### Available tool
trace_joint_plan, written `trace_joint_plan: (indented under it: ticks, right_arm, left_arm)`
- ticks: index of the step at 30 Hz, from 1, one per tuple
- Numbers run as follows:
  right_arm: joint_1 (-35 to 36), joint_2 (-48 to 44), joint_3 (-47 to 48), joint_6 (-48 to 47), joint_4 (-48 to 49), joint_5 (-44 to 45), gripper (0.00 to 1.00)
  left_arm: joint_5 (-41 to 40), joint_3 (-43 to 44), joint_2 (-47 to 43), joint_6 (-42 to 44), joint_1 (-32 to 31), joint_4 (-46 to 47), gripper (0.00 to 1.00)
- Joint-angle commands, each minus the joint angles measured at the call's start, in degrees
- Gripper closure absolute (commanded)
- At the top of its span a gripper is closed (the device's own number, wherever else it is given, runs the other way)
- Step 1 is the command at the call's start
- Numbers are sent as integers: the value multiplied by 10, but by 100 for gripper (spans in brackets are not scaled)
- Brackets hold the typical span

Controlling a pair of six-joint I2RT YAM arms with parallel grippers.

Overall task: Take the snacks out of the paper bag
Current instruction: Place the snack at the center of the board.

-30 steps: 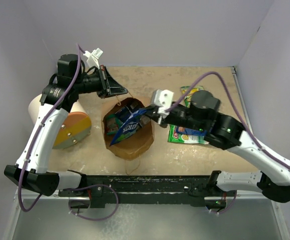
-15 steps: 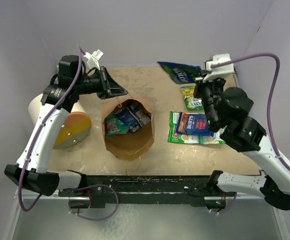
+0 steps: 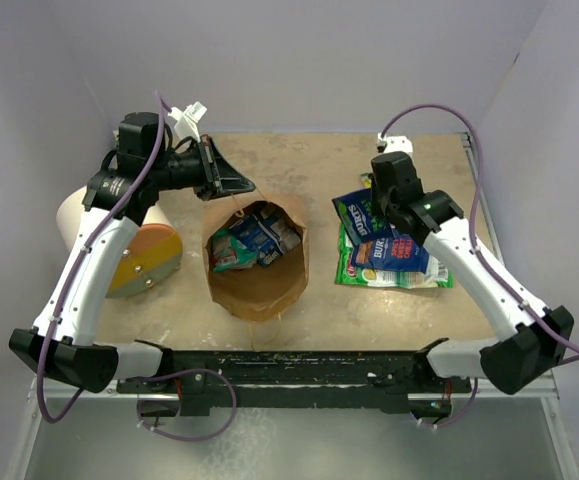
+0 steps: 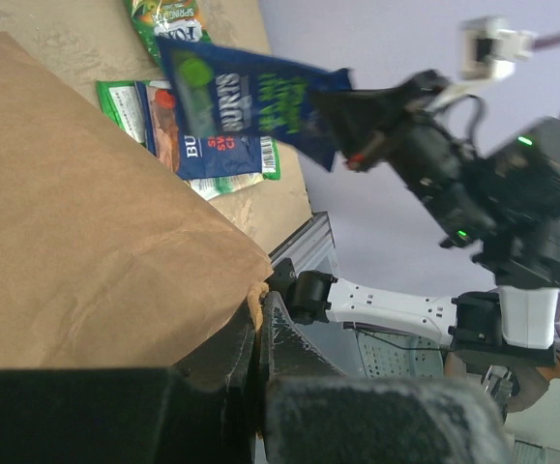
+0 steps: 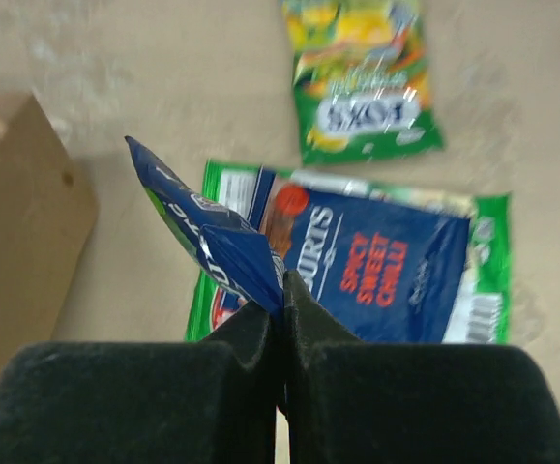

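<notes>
The brown paper bag (image 3: 259, 285) stands open at the table's middle, with several snacks (image 3: 254, 236) still inside. My left gripper (image 3: 237, 186) is shut on its twisted handle (image 4: 253, 298) at the back rim. My right gripper (image 5: 281, 288) is shut on the corner of a dark blue packet (image 5: 202, 237). It hangs just above a blue packet (image 3: 397, 255) that lies on a green-edged one (image 3: 351, 268). Beyond them lies a green-yellow packet (image 5: 362, 87). The left wrist view shows the held packet (image 4: 250, 97) in the air beyond the bag (image 4: 86, 232).
A white cylinder with an orange-yellow end (image 3: 139, 255) lies at the left, close to the left arm. Grey walls close in the table on three sides. The arm bases and a black rail (image 3: 299, 365) run along the near edge.
My right arm lifted the dark blue packet out of the bag, swung it to the back right, then brought it forward over the packets on the right. The left arm and bag stayed still.
</notes>
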Motion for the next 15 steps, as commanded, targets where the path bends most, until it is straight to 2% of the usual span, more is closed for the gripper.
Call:
trace_joint_plan:
  ticks: [1,6,15]
  right_arm:
    - [-61,-1,-20,86,-14,-177,100]
    - [-138,36,-39,84,-27,-255,100]
    - [-240,98,-44,17,-67,-235,100]
  left_arm:
    - [3,-4,-18,6,5,19,100]
    - [6,-8,-19,6,5,20,100]
    - [9,-11,-21,4,6,21,100]
